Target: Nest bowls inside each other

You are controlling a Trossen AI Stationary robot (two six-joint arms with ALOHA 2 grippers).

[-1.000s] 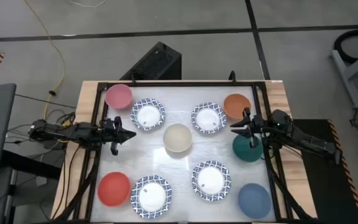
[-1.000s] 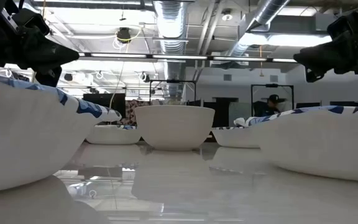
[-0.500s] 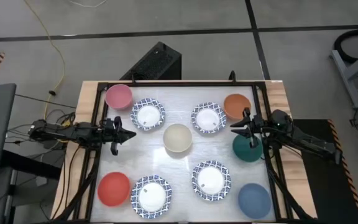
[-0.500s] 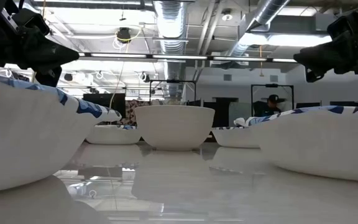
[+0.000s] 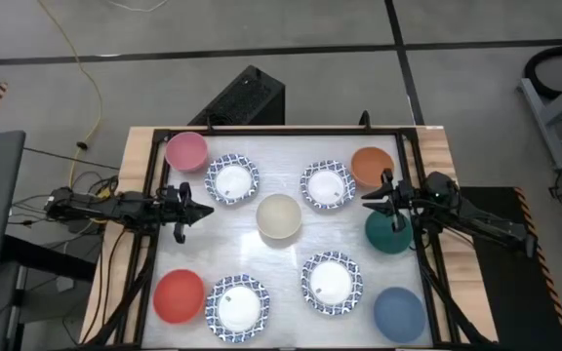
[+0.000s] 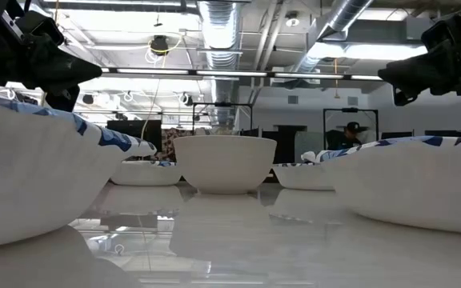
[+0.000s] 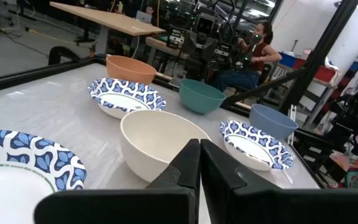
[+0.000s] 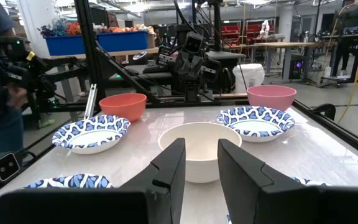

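Right gripper (image 5: 371, 205) half open and empty, left gripper (image 5: 206, 209) shut; nothing nested yet, next grab one bowl, likely cream bowl (image 5: 279, 215).

Table (image 5: 281, 141), frame centre: cream bowl (image 5: 279, 215) mid; patterned bowls (image 5: 232, 180) ringing it, four in all; pink bowl (image 5: 185, 151) upper left; orange bowl (image 5: 371, 165) upper right; teal bowl (image 5: 386, 238) right; red bowl (image 5: 179, 295) lower left; blue bowl (image 5: 399, 314) lower right. Left gripper (image 5: 206, 210) left edge, closed; right gripper (image 5: 367, 204) above the teal bowl's edge
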